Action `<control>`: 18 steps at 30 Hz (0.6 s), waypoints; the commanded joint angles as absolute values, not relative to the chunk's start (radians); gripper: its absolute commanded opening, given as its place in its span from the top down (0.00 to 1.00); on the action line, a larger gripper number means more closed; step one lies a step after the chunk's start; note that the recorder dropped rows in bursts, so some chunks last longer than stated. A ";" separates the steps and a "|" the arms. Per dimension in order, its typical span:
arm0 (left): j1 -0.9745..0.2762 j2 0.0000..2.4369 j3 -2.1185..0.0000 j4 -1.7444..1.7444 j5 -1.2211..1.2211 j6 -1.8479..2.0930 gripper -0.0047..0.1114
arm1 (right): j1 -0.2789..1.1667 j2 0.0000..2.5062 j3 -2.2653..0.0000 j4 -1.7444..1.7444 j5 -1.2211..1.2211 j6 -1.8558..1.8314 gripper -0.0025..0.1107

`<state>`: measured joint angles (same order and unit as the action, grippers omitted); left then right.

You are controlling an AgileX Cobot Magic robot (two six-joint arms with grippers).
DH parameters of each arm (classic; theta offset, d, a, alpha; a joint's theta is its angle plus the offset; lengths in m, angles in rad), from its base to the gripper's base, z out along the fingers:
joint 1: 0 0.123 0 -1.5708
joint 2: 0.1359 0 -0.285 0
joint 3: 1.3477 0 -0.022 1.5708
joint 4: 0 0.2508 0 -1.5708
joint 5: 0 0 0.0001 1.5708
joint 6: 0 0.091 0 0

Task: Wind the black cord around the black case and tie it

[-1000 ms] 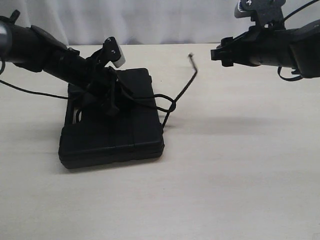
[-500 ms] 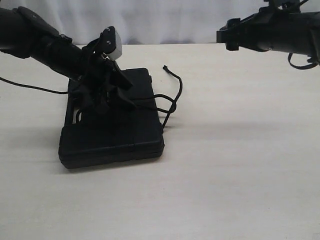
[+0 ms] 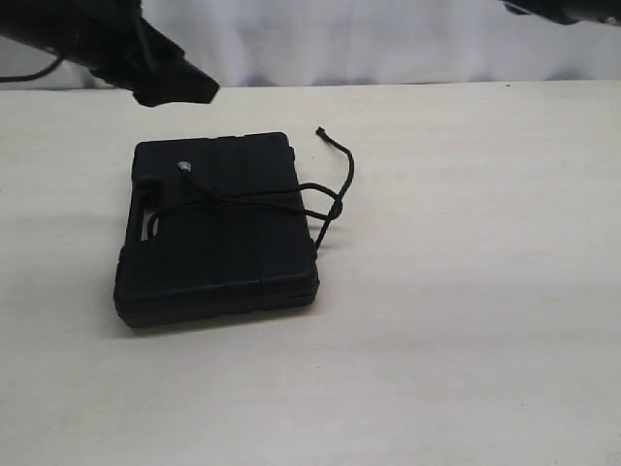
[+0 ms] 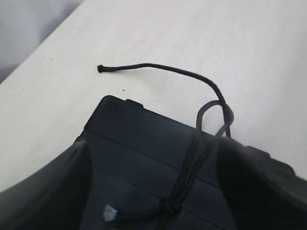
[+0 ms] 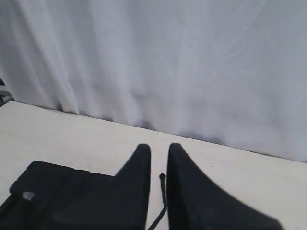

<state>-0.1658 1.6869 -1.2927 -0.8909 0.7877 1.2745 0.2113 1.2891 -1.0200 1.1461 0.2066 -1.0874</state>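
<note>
The black case [image 3: 218,233] lies flat on the table. The black cord [image 3: 254,198] runs across its lid to a loop and knot at the right edge [image 3: 335,206]. One free end [image 3: 322,133] lies on the table behind, and a whitish-tipped end [image 3: 182,167] rests on the lid. My left gripper [image 3: 189,89] hovers above and behind the case; in its wrist view it [image 4: 153,143] stands open and empty over the case [image 4: 144,143] and a cord knot [image 4: 170,206]. My right gripper [image 5: 159,149] is high up, its fingers slightly apart and holding nothing, with the cord end [image 5: 162,178] far below.
A pale table [image 3: 466,291] spreads right of and in front of the case. A white curtain [image 5: 192,62] hangs behind the far edge. Only a sliver of the right arm [image 3: 563,8] shows at the top right of the exterior view.
My left gripper let go and rose up and to the left off the case. The right arm withdrew to the upper right. The cord's raised end dropped onto the table.
</note>
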 commanded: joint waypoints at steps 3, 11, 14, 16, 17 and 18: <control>-0.127 1.552 -1.198 -1.001 0.985 1.266 0.38 | 0.209 1.129 -0.894 1.148 0.238 -1.084 0.94; -0.128 1.309 -1.188 -1.008 0.901 0.926 0.84 | 0.212 0.790 -0.832 1.167 0.359 -1.052 0.94; -0.128 1.104 -1.188 -0.965 0.879 0.897 0.96 | 0.212 0.618 -0.831 1.113 0.399 -0.989 0.94; -0.128 0.974 -1.188 -0.899 0.830 0.850 0.96 | 0.212 0.530 -0.826 1.014 0.401 -0.887 0.94; -0.128 0.901 -1.182 -0.865 0.804 0.820 0.96 | 0.212 0.480 -0.806 0.982 0.399 -0.861 0.94; -0.128 0.833 -1.166 -0.848 0.775 0.814 0.96 | 0.212 0.434 -0.785 0.967 0.394 -0.850 0.94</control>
